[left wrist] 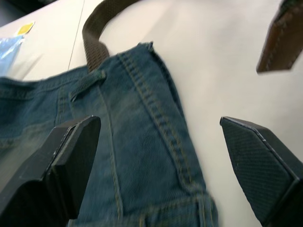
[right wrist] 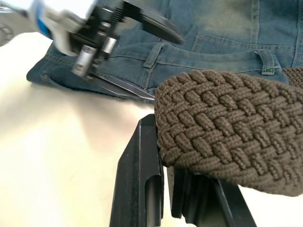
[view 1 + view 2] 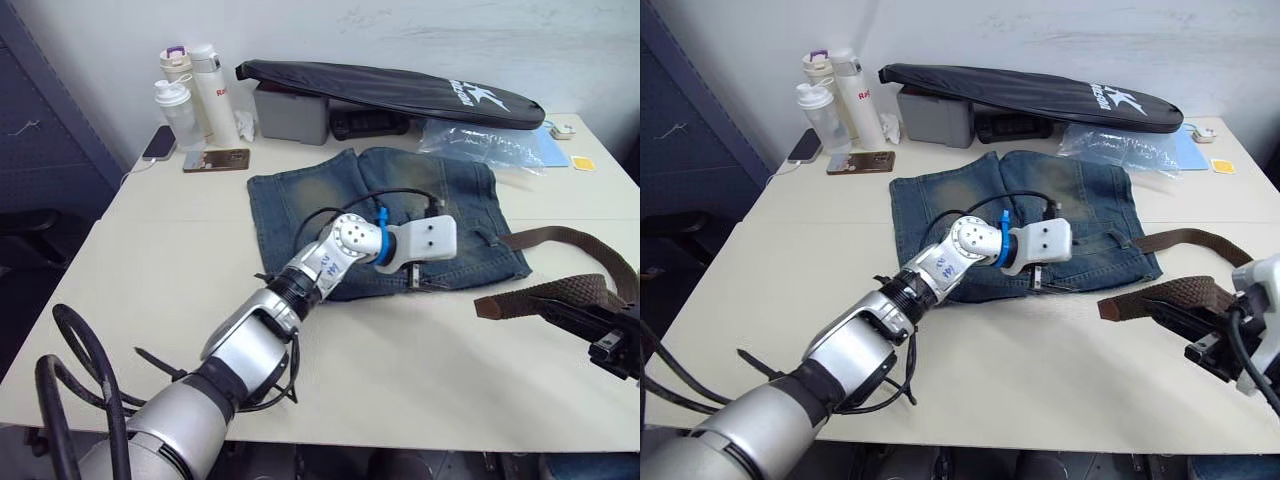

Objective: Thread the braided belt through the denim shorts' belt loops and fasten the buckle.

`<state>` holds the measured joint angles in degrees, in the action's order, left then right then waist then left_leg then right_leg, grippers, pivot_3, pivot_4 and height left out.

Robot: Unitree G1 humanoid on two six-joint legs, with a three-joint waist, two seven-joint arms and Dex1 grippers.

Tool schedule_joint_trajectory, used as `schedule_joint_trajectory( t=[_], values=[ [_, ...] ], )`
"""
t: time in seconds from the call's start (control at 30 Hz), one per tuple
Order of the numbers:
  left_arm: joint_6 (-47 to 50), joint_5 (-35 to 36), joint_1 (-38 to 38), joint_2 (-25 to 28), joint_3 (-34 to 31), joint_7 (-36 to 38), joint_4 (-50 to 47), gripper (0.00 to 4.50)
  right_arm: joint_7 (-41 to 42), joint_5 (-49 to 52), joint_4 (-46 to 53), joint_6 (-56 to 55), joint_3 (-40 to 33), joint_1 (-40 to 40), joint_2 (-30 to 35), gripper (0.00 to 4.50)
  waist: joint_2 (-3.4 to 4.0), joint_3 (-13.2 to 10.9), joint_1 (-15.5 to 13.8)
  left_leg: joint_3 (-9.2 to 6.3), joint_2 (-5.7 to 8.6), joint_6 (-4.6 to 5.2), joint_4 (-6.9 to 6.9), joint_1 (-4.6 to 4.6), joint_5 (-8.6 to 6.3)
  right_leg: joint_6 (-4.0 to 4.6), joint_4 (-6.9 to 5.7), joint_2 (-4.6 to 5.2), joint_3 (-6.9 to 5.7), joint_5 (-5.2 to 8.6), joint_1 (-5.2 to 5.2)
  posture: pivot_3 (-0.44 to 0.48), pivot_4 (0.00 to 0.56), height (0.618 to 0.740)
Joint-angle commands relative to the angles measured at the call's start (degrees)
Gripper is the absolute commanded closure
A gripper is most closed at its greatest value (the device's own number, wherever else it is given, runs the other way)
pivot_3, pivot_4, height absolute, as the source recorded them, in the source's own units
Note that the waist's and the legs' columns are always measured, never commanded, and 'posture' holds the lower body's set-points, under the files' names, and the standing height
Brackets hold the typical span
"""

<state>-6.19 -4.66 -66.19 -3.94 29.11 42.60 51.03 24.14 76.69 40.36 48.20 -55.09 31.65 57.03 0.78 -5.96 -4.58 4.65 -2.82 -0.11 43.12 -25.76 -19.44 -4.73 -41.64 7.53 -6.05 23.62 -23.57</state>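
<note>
The denim shorts (image 3: 400, 215) lie flat mid-table, waistband toward the near edge. My left gripper (image 1: 158, 125) stands open over the waistband's right end, one finger over the denim and the other over bare table. A belt loop (image 1: 87, 81) sits just beyond it. The braided belt (image 3: 575, 240) comes out from the shorts' right side at that loop, curves round to the right and doubles back. My right gripper (image 2: 165, 184) is shut on the belt near its brown leather end (image 1: 284, 42), a little above the table. The buckle is out of view.
A long black bag (image 3: 390, 88) lies along the back over a grey box (image 3: 290, 115). Bottles (image 3: 195, 95) and a phone (image 3: 215, 160) stand at the back left, and a plastic bag (image 3: 480, 140) at the back right. A black cable (image 3: 400, 195) arches over the shorts.
</note>
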Motion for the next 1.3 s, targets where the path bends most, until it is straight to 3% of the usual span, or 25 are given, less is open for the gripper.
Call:
schedule_joint_trajectory(
  t=[0.03, 0.07, 0.13, 0.23, 0.27, 0.3, 0.33, 0.43, 0.5, 0.63, 0.8, 1.0, 1.2, 1.3],
  values=[
    [-2.52, -4.01, -3.11, -3.77, -0.86, -6.77, 8.76, 0.05, -0.93, 2.62, 3.3, 0.85, -5.52, 0.85, -1.52, 4.5, 0.0, 0.0, 0.0, 0.0, 0.0, 0.0, 0.0, -0.02, 0.0, 0.0, 0.0, 0.0, 0.0, 0.0, 0.0, 0.0, 0.15, 0.622],
    [-3.0, -4.93, -3.16, -4.35, -0.36, -7.35, 10.28, 0.05, -1.11, 2.69, 3.4, 0.95, -6.06, 0.93, -1.66, 4.5, 0.0, 0.0, -0.03, 0.0, 0.0, 0.0, 0.01, -0.03, 0.0, 0.0, 0.0, 0.0, 0.0, 0.0, -0.01, 0.0, 0.15, 0.622],
    [-3.45, -6.28, -3.15, -5.3, 0.32, -8.19, 12.73, 0.57, -1.46, 2.85, 3.47, 0.85, -6.94, 0.83, -2.0, 4.5, 0.0, 0.0, 0.02, -0.01, 0.01, 0.01, 0.01, -0.04, 0.01, -0.01, -0.01, 0.0, 0.02, 0.0, -0.02, 0.0, 0.15, 0.622],
    [-4.32, -8.41, -2.76, -6.15, 1.31, -8.33, 15.67, 1.61, -1.71, 3.05, 3.75, 1.13, -8.21, 1.08, -2.01, 4.5, 0.0, 0.0, 0.07, -0.06, 0.0, 0.01, 0.03, -0.05, 0.01, -0.01, -0.03, -0.02, 0.03, 0.0, -0.05, 0.0, 0.15, 0.622],
    [-4.79, -9.39, -2.52, -6.22, 1.75, -8.45, 16.54, 2.14, -1.73, 2.88, 3.74, 1.25, -8.62, 1.07, -1.84, 4.5, 0.0, 0.0, 0.09, -0.07, 0.0, 0.01, 0.02, -0.04, 0.01, -0.01, -0.04, -0.03, 0.04, 0.0, -0.06, 0.0, 0.15, 0.622],
    [-5.44, -10.38, -2.31, -6.16, 2.12, -8.59, 17.27, 2.24, -1.74, 2.44, 3.67, 1.29, -8.98, 0.86, -1.54, 4.5, 0.0, 0.0, 0.1, -0.07, 0.0, 0.0, 0.02, -0.04, 0.02, -0.02, -0.06, -0.03, 0.04, 0.01, -0.09, 0.0, 0.15, 0.622],
    [-5.94, -11.09, -2.21, -6.14, 2.28, -8.73, 17.83, 2.85, -1.73, 2.14, 3.62, 1.35, -9.24, 0.72, -1.32, 4.5, 0.0, 0.0, 0.1, -0.07, 0.0, 0.0, 0.02, -0.04, 0.02, -0.02, -0.09, -0.04, 0.04, 0.01, -0.09, 0.0, 0.15, 0.622],
    [-7.86, -12.15, -1.45, -5.17, 1.45, -8.05, 18.35, 3.89, -2.78, 2.58, 2.44, 1.29, -9.46, -1.65, 0.42, 4.5, -0.01, 0.01, 0.12, -0.06, 0.0, 0.0, 0.03, -0.02, 0.01, -0.02, -0.09, -0.03, 0.05, 0.01, -0.08, 0.0, 0.15, 0.622],
    [-10.23, -12.6, -0.79, -4.28, 1.03, -6.25, 17.98, 4.36, -2.89, 3.18, 1.82, 1.51, -9.09, -3.15, 1.19, 4.5, -0.01, 0.01, 0.22, -0.06, 0.01, 0.0, 0.04, 0.02, 0.02, -0.02, -0.12, -0.03, 0.08, 0.01, -0.07, 0.0, 0.15, 0.622],
    [-12.38, -8.3, 3.0, -1.22, -2.39, 3.83, 13.17, 4.36, -2.32, 4.53, 0.72, 1.51, -7.03, -5.7, 1.17, 4.5, -0.02, 0.02, 0.31, -0.06, -0.03, -0.01, 0.04, 0.15, 0.02, 0.0, -0.19, -0.06, 0.08, 0.02, -0.04, 0.0, 0.15, 0.622],
    [-10.38, -6.68, 9.37, 6.42, -3.8, 13.2, 2.12, 4.36, -4.9, 5.94, -0.87, 0.34, -1.69, -9.69, -0.62, 4.5, -0.07, 0.05, 0.8, -0.06, -0.04, -0.08, 0.13, 0.29, 0.08, 0.02, -0.25, -0.04, 0.11, 0.03, -0.03, 0.0, 0.15, 0.622],
    [-0.88, -0.42, 19.74, 19.26, -5.94, 26.09, -21.97, 4.36, -12.42, 9.36, -0.83, -1.17, 6.51, -13.64, -4.93, 4.5, -0.09, 0.06, 2.22, -0.24, -0.3, -0.09, 0.15, 0.4, 0.1, 0.02, -0.45, -0.13, 0.22, 0.03, 0.03, 0.0, 0.15, 0.622],
    [7.36, 1.62, 26.74, 27.25, -7.08, 28.44, -37.41, 4.36, -16.04, 11.34, 1.34, -1.59, 11.43, -13.59, -6.71, 4.5, -0.05, 0.09, 2.05, -0.3, -0.39, -0.11, 0.18, 0.48, 0.11, 0.05, -0.61, -0.19, 0.19, 0.04, -0.03, 0.0, 0.15, 0.622],
    [10.3, 2.94, 29.0, 28.26, -7.09, 28.58, -41.37, 4.36, -17.09, 11.89, 1.9, -2.44, 13.92, -14.57, -6.81, 4.5, -0.03, 0.1, 1.89, -0.29, -0.37, -0.15, 0.16, 0.48, 0.06, 0.05, -0.61, -0.2, 0.19, 0.03, -0.04, 0.0, 0.15, 0.622]
  ],
)
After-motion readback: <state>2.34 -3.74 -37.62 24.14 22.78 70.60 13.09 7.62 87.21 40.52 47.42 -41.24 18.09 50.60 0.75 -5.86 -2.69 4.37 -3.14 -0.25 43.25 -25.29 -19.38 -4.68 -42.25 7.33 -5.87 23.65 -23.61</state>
